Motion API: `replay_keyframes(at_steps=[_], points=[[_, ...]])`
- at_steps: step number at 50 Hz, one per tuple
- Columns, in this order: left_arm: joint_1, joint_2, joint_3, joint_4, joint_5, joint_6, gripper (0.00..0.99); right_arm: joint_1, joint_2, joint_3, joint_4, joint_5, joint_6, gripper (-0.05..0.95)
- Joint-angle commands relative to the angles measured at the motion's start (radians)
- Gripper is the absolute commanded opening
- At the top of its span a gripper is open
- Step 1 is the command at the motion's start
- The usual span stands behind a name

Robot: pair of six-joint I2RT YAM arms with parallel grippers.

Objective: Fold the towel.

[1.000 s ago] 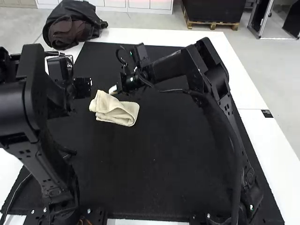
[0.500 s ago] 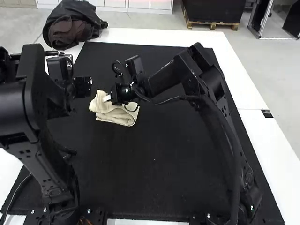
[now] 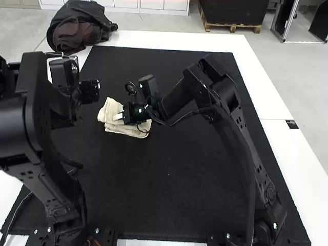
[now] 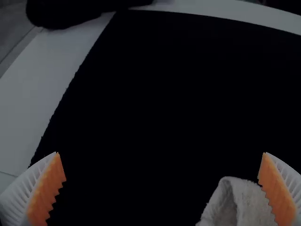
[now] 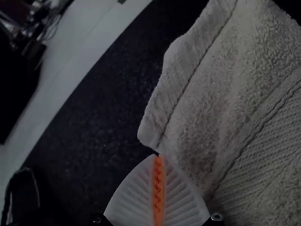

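The cream towel [image 3: 109, 109] lies folded and somewhat bunched on the black mat, left of centre. Over its middle is my right gripper [image 3: 118, 117], partly covering it. My left gripper [image 3: 90, 92] hangs to the left of the towel, its fingertips hidden there. In the left wrist view, my left gripper [image 4: 162, 157] stands wide open, with a raised towel fold [image 4: 254, 202] close to one finger. In the right wrist view, my right gripper [image 5: 158, 156] is shut, pads meeting, its tips against the edge of the towel [image 5: 221, 99]; no cloth is visible between them.
The black mat [image 3: 169, 189] extends around the towel, with a white tabletop [image 3: 256, 89] along its border. A dark bag [image 3: 79, 31] sits at the far left corner. A cable hangs along the right arm.
My right gripper has moved from the towel's far edge toward the near side, over its middle. The left arm has shifted very slightly. The towel's outline looks much the same.
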Motion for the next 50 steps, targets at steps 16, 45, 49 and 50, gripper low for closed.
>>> replay_keyframes(at_steps=[16, 45, 49, 50], points=[[0.007, -0.060, 0.001, -0.018, 0.005, -0.013, 0.964, 0.006, 0.098, 0.001, 0.137, -0.004, 0.072, -0.02], [0.004, -0.142, 0.027, -0.069, 0.007, -0.042, 0.962, -0.007, -0.132, 0.003, 0.067, 0.002, 0.166, -0.02], [0.004, -0.165, 0.041, -0.089, 0.007, -0.057, 0.964, -0.021, -0.192, 0.006, 0.022, 0.002, 0.166, -0.02], [0.003, -0.172, 0.046, -0.097, 0.007, -0.062, 0.964, -0.026, -0.203, 0.007, 0.012, 0.003, 0.166, -0.02]])
